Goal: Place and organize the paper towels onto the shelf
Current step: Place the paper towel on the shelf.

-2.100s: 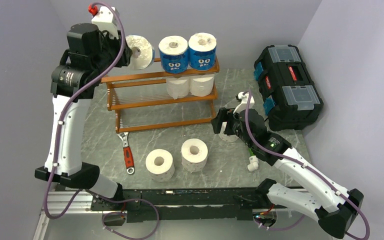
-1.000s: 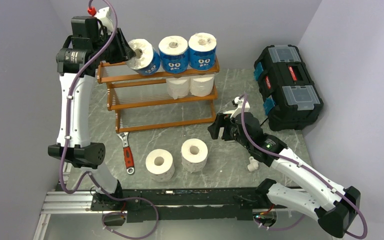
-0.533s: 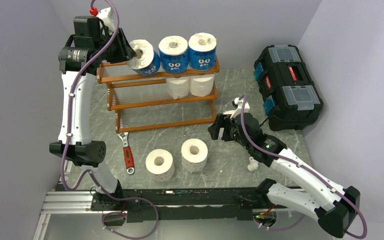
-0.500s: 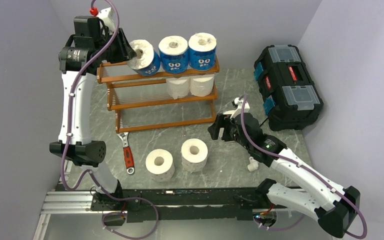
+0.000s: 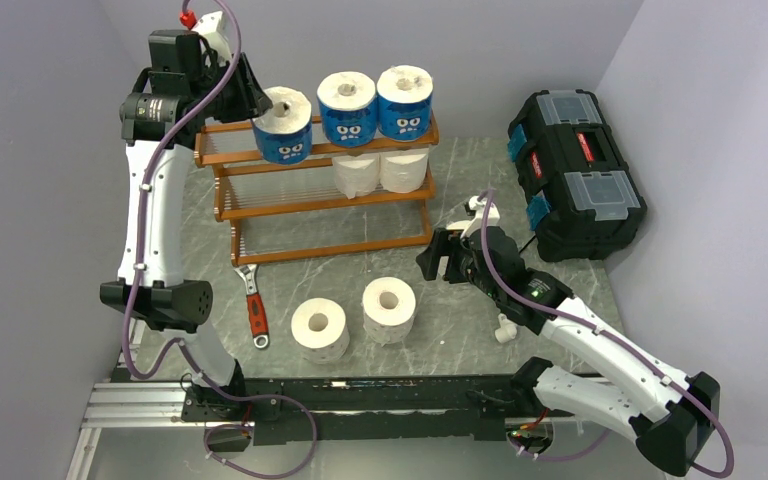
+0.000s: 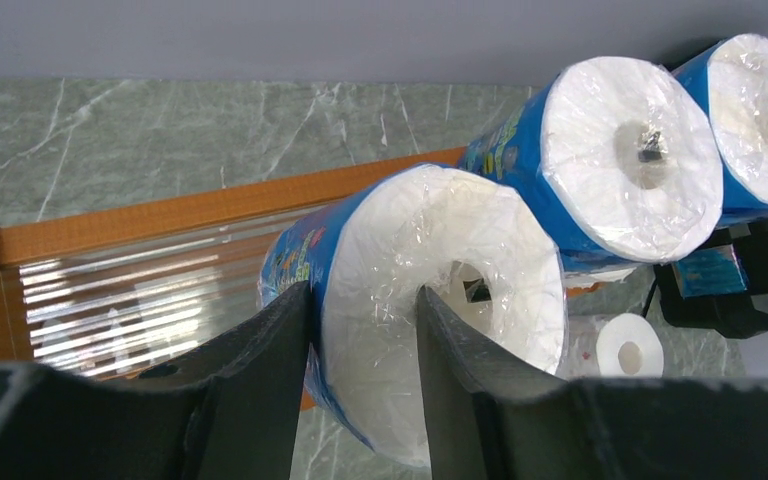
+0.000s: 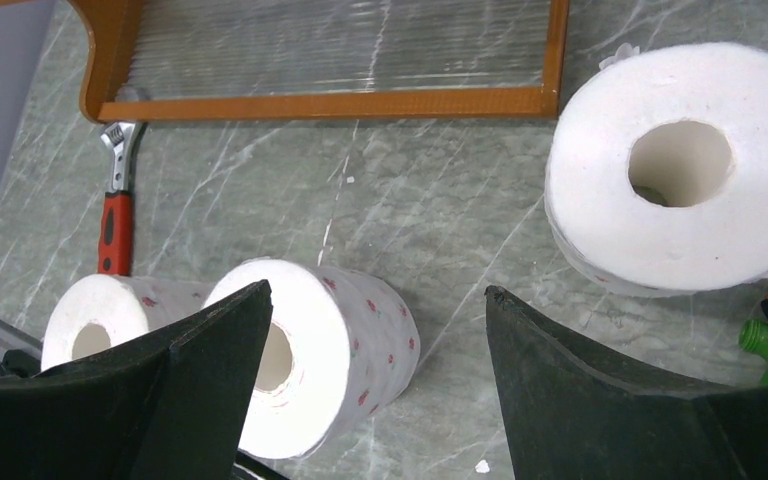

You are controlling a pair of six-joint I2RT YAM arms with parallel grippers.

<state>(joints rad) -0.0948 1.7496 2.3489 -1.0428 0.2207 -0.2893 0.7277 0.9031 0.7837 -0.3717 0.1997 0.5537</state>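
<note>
You have eight paper rolls in sight. Three are blue-wrapped rolls (image 5: 283,128) (image 5: 347,110) (image 5: 405,102). Five are plain white rolls: two on the middle tier (image 5: 355,173) (image 5: 403,169), two with small red prints on the table (image 5: 340,270), at (image 5: 318,330) and (image 5: 389,309), and one by your right gripper. You can also count one wooden shelf (image 5: 290,206) with three tiers, one red-handled wrench (image 5: 256,312), one black toolbox (image 5: 575,170) and two arms (image 5: 150,220) (image 5: 600,340).

Black toolbox (image 5: 575,172) far right on grey marble table (image 5: 340,275); red-handled wrench (image 5: 254,308) front left
</note>
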